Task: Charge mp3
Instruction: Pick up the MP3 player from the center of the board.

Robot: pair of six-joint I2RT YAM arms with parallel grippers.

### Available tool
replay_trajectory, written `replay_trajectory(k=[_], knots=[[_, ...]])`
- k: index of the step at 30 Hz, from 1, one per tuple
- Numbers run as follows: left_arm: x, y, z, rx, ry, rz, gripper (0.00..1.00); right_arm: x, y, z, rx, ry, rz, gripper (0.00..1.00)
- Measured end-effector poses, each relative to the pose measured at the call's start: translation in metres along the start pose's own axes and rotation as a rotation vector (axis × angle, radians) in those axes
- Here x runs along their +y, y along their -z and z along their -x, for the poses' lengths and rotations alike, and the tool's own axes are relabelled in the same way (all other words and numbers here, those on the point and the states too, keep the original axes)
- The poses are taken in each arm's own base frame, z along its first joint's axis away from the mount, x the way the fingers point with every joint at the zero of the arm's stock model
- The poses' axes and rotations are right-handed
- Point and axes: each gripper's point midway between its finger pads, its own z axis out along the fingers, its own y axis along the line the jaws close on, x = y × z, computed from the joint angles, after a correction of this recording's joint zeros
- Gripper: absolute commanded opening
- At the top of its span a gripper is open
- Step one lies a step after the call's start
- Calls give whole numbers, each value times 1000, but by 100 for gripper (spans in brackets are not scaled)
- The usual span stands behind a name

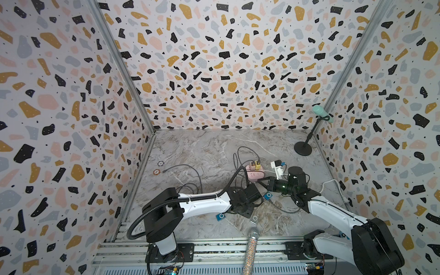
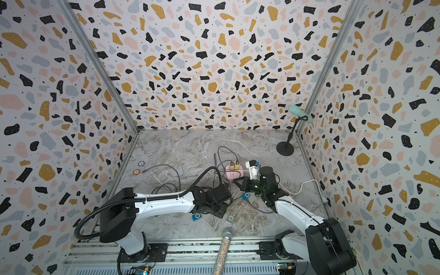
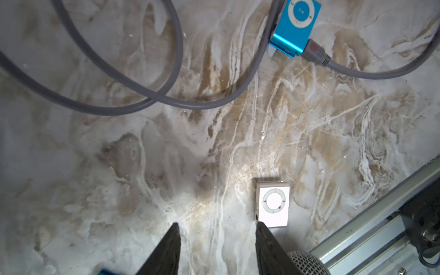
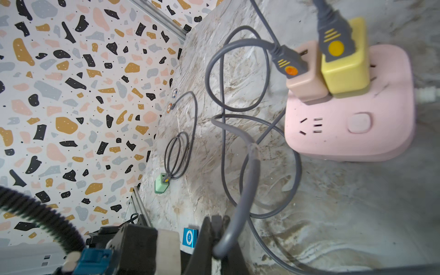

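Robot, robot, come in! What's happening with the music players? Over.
Left gripper open, by white mp3 player. Right gripper shut on gray cable. Player not plugged in yet. Glitter microphone close beside it.

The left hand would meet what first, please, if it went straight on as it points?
Probably the white mp3 player, lying just ahead of the left hand on one side; its height above the table is unclear.
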Motion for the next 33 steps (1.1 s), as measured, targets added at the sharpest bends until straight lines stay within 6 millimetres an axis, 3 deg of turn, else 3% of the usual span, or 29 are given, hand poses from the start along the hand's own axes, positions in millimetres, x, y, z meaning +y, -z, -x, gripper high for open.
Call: replay_trajectory(k=[12,19,25,33], knots=[[-35,-28,-3,64,-61,-21,56,-16,14,12,-63,-22,-41,0],[-33,-35,-15,114,-72,3,57,-17,16,12,-68,-24,-42,0],[-43,-37,-12,122,-85,2,57,-18,16,11,-68,-26,-42,0],[-50,-42,-24,166,-117,30,56,-18,16,11,-66,-28,-40,0]])
